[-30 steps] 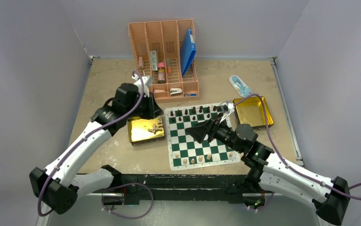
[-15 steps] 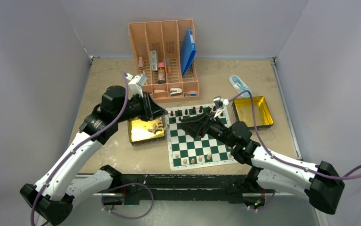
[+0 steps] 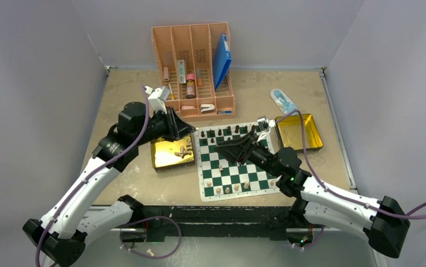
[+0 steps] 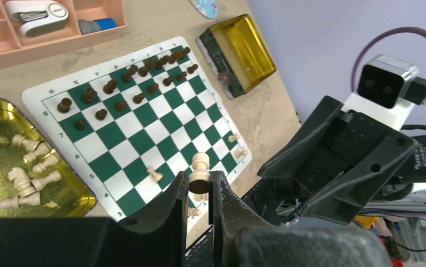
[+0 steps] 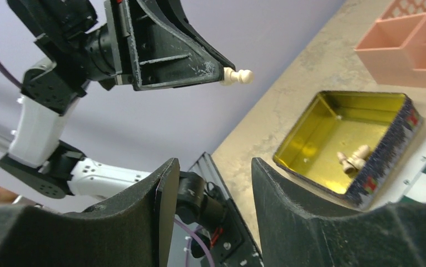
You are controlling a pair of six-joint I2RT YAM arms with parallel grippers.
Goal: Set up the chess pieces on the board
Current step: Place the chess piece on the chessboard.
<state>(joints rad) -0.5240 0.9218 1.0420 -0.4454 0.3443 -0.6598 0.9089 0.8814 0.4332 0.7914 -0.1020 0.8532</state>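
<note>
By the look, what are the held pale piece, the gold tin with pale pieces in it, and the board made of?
Pale piece: probably turned wood, matt tan, no glare. Gold tin: thin sheet metal, shiny reflective inside, folded rim. Board: thin printed mat lying flat, matt; vinyl or paper, can't tell.

Black left claw [image 4: 199,181] and right claw [image 5: 213,167], white arms [image 3: 83,189], purple cables [image 4: 402,31]
</note>
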